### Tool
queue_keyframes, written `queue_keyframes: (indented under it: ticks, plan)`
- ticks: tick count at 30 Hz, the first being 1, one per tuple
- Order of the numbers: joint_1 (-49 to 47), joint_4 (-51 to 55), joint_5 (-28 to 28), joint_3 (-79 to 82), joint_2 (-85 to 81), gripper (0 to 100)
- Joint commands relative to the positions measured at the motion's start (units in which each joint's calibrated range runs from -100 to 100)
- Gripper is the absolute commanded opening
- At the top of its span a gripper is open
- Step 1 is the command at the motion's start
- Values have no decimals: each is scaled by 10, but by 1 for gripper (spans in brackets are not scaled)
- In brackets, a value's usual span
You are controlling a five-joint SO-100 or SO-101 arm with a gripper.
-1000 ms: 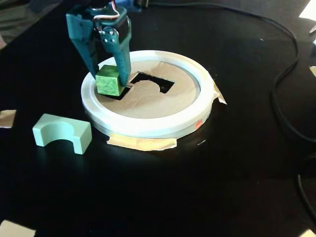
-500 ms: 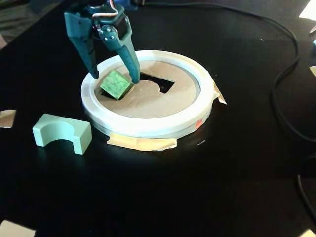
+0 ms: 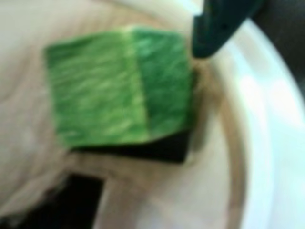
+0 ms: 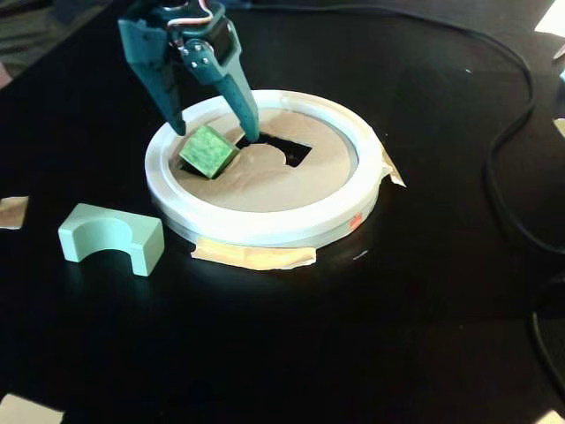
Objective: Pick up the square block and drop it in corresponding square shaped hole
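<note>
Green cube point(image 4: 208, 150) tilted over square hole point(image 4: 188, 164)

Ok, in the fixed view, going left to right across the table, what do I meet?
Paper scrap at the left edge → pale green arch block → green square block lying tilted inside the white ring → dark cutout in the cardboard → black cable on the right.

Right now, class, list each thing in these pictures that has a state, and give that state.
Fingers: open, either side of the cube, not clamping it.
Cube: tilted, lodged in a hole, not dropped through.
Other hole: empty.
Arch block: on the table, outside the ring.
</note>
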Motion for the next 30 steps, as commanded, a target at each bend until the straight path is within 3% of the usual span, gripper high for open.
queue_keyframes:
  ticks: [1,30]
  plan:
    - [6,-60,2,-7,-42,71]
    - [69,-65,10,19,43,70]
